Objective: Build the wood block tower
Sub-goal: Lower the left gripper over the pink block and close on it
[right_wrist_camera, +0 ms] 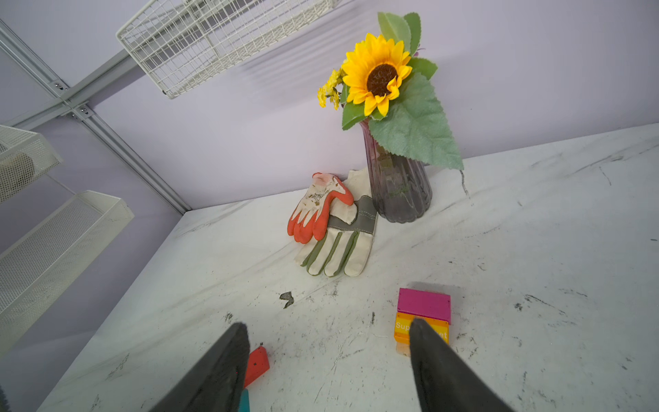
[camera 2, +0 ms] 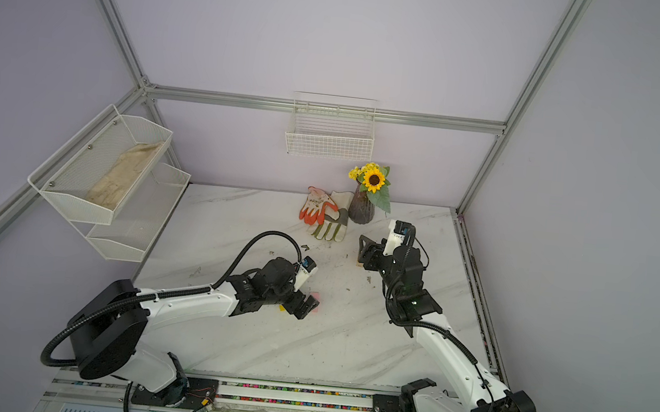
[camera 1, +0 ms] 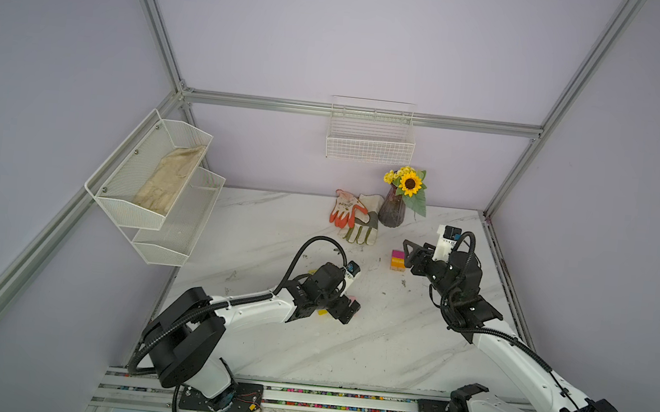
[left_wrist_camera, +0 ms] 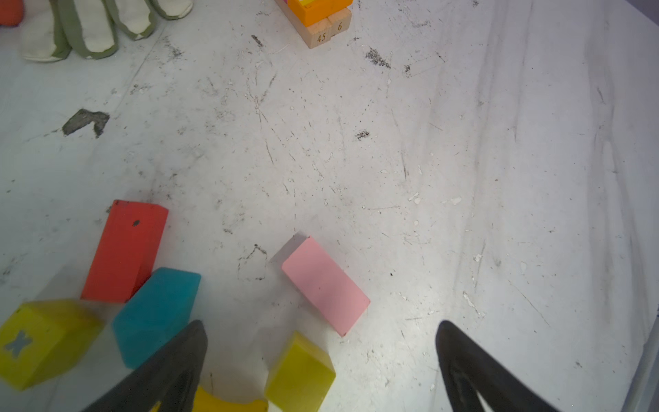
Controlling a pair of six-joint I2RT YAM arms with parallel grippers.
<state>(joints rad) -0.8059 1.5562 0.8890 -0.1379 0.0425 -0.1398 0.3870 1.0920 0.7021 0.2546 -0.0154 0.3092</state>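
Note:
The tower [camera 1: 397, 261] is a short stack: a magenta block [right_wrist_camera: 423, 305] on an orange block [right_wrist_camera: 403, 326] on tan numbered blocks [left_wrist_camera: 321, 34]. My right gripper [right_wrist_camera: 328, 323] stands open and empty just right of it [camera 1: 410, 257]; one finger [right_wrist_camera: 433, 360] passes in front of the orange block. My left gripper [left_wrist_camera: 321, 324] is open above loose wood blocks: a pink bar [left_wrist_camera: 326, 285], a yellow block [left_wrist_camera: 301, 371], a teal pentagon [left_wrist_camera: 157, 314], a red bar [left_wrist_camera: 124, 249] and a yellow cube [left_wrist_camera: 42, 342]. In both top views that arm hides most of them.
A purple vase with a sunflower [camera 1: 392, 211] and two work gloves [camera 1: 354, 220] lie behind the tower. A wire basket [camera 1: 369, 146] hangs on the back wall. Mesh shelves [camera 1: 155, 180] holding a glove are mounted at the left. The table's right edge [camera 1: 498, 275] runs close to my right arm.

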